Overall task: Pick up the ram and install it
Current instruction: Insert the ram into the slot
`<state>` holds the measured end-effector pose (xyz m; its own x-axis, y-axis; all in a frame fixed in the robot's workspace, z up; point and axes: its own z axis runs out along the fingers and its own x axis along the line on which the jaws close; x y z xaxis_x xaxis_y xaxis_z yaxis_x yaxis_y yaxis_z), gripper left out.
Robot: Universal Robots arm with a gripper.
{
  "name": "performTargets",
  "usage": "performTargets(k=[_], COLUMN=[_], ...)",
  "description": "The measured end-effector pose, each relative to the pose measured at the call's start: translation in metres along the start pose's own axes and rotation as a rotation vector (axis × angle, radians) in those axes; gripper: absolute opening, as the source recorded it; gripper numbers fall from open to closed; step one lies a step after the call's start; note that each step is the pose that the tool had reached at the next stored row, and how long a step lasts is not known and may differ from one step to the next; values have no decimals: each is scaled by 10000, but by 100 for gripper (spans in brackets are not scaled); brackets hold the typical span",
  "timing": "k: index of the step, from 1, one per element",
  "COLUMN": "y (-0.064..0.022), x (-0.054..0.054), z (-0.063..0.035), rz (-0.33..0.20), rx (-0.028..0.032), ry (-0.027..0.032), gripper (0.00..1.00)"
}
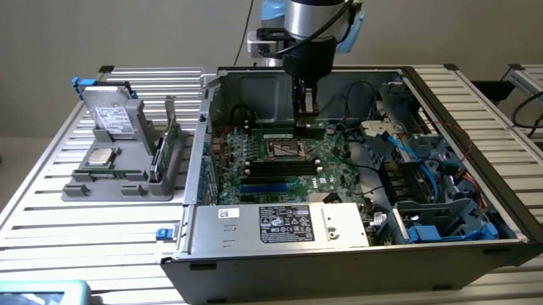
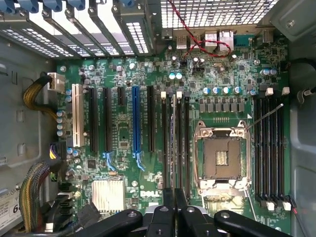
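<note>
I read pincer (image 2: pixel 175 195) clamped on the ram (image 1: pixel 284 134), upright among memory slots (image 2: pixel 183 143) beside processor socket (image 2: pixel 222 158).

**Readable marks in the computer case**

The green circuit board (image 2: pixel 123 148) bears a white "DELL" logo (image 2: pixel 149 193), printed just beside the silver finned heat sink (image 2: pixel 107 195). A white label (image 2: pixel 9 210) on a part at the case's edge shows a large "6"; the rest is cut off. The metal box at the case's front edge carries a black-and-white sticker (image 1: pixel 287 224) whose print is too small to read.
</note>
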<state>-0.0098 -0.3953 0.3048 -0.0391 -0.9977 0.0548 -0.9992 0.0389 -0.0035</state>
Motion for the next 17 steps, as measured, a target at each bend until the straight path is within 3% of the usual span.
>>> performTargets(k=[5, 7, 17], y=[4, 5, 19], x=[-9, -9, -10], z=[13, 14, 33], rz=[-59, -99, -247], rx=[3, -26, -18], ry=[58, 70, 56], gripper=[12, 12, 12])
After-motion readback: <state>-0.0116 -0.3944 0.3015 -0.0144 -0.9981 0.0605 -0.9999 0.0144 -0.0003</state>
